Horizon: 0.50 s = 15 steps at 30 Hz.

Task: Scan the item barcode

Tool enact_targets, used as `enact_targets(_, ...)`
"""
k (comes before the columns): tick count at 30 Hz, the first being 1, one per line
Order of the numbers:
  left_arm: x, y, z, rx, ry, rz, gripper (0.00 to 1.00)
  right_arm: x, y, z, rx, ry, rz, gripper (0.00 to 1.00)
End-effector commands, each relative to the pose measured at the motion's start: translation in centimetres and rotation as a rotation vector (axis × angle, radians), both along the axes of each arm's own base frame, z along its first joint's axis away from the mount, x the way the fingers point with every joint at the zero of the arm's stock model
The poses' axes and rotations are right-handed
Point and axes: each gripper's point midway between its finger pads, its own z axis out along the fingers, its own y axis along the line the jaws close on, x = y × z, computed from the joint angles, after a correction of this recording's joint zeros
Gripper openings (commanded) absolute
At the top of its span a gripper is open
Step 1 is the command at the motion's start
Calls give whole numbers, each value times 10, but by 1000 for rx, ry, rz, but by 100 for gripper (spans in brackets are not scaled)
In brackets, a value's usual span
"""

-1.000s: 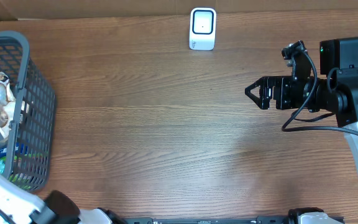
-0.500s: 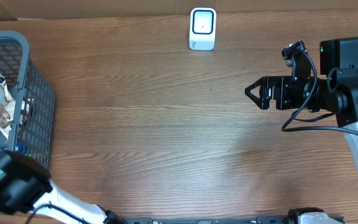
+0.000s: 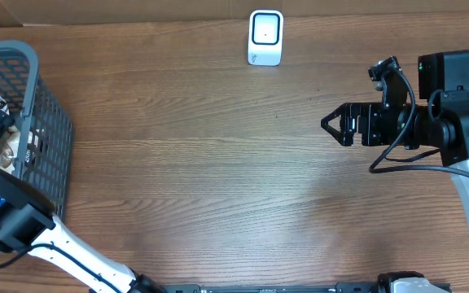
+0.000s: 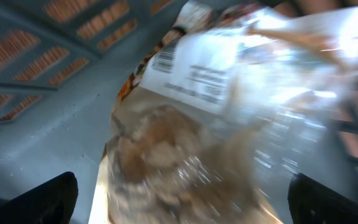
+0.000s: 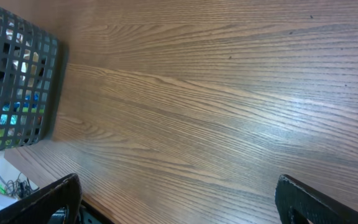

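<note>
Down inside the basket (image 3: pixel 51 155) at the left edge of the surface (image 3: pixel 218 171), my left gripper (image 4: pixel 188 202) now hangs close over a clear bag (image 4: pixel 204 124) of something pale brown, where 1 second ago only the arm's base showed at the overhead view's lower corner. Its fingers (image 4: pixel 42 199) stand spread wide, 1 on each side of the bag, pinching nothing. The bag's white label with the barcode (image 4: pixel 165 59) faces my wrist camera, though blurred. My right gripper (image 3: pixel 338 126) has not moved. It waits spread and empty, well apart from the scanner (image 3: pixel 265 37). I judge the pick is about to begin and the scan not yet started.
</note>
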Motion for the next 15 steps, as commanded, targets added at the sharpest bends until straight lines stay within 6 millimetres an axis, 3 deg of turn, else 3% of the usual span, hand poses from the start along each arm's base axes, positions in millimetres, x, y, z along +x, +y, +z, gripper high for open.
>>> enact_targets(1, -8, 2, -30, -10, 80, 22, 100, 0, 3, 15, 12, -43, 5, 100)
enact_targets(7, -9, -10, -69, -88, 133, 9, 100, 0, 3, 15, 12, -42, 5, 100)
enact_targets(10, -10, -14, -73, -106, 140, 5, 91, 0, 3, 15, 12, -42, 5, 100)
enact_targets(12, -11, -15, -72, -113, 142, 5, 76, 0, 3, 15, 12, -42, 5, 100)
enact_targets(15, -9, -20, -71, -139, 125, -2, 36, 0, 3, 15, 12, -43, 5, 100)
